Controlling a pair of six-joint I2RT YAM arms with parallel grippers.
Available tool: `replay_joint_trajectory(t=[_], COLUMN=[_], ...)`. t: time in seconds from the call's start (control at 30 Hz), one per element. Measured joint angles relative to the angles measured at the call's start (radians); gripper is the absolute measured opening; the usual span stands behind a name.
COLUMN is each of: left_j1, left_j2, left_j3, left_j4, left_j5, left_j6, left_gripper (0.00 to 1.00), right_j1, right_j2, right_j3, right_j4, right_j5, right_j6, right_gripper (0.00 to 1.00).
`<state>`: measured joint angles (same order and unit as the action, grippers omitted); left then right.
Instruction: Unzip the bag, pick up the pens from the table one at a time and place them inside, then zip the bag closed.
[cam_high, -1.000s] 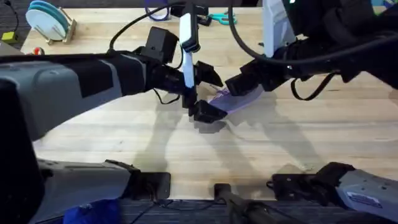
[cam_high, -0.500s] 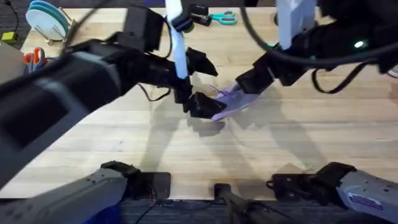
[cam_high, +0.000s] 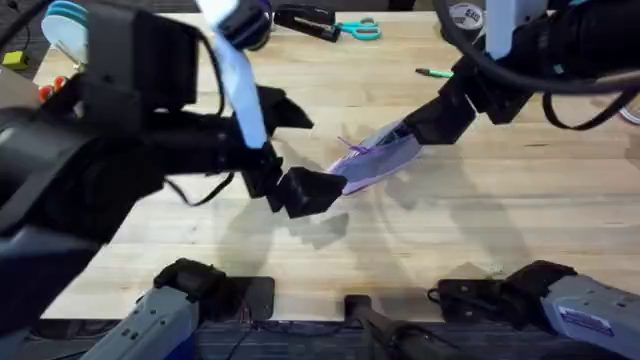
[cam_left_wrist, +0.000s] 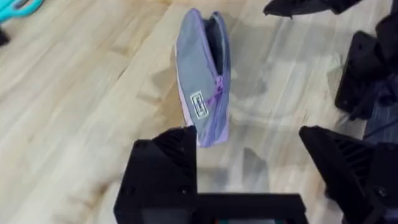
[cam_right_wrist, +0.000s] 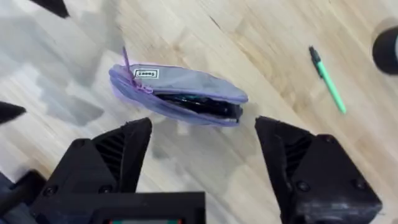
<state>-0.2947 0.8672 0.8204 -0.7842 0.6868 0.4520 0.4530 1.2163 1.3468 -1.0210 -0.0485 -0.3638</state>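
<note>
The lavender bag (cam_high: 375, 160) lies on the wooden table (cam_high: 450, 230), held by neither gripper. Its zipper is partly undone, and the gap at one end shows a dark inside (cam_right_wrist: 199, 104). The pale label (cam_left_wrist: 198, 104) faces the left wrist camera. My left gripper (cam_high: 300, 148) is open just left of the bag, its arm large and dark under the overhead camera. The right gripper (cam_high: 425, 125) is open at the bag's upper right end. In the wrist views the bag (cam_left_wrist: 202, 81) (cam_right_wrist: 177, 93) lies ahead of the open fingers. One green pen (cam_high: 435, 72) (cam_right_wrist: 328, 79) lies beyond the right gripper.
Teal scissors (cam_high: 355, 28) and a black object (cam_high: 305, 18) lie at the table's far edge. A rack with blue plates (cam_high: 65, 20) stands at the far left corner. The near half of the table has free room.
Both grippers have drawn away from the bag, the left one rising and moving left, the right one moving up and right. The bag now lies free and more exposed.
</note>
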Motion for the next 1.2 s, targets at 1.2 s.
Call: replay_joint_trajectory(t=[1.2], left_j1=[0.000], left_j2=[-0.134], left_j3=[0.000], left_j4=[-0.089], left_j5=[-0.064], left_j6=[-0.138], left_gripper=[0.993], right_j1=[0.011], right_j2=[0.000], right_j3=[0.001], right_j4=[0.007], right_j5=[-0.009], right_j6=[-0.606], right_gripper=[0.995])
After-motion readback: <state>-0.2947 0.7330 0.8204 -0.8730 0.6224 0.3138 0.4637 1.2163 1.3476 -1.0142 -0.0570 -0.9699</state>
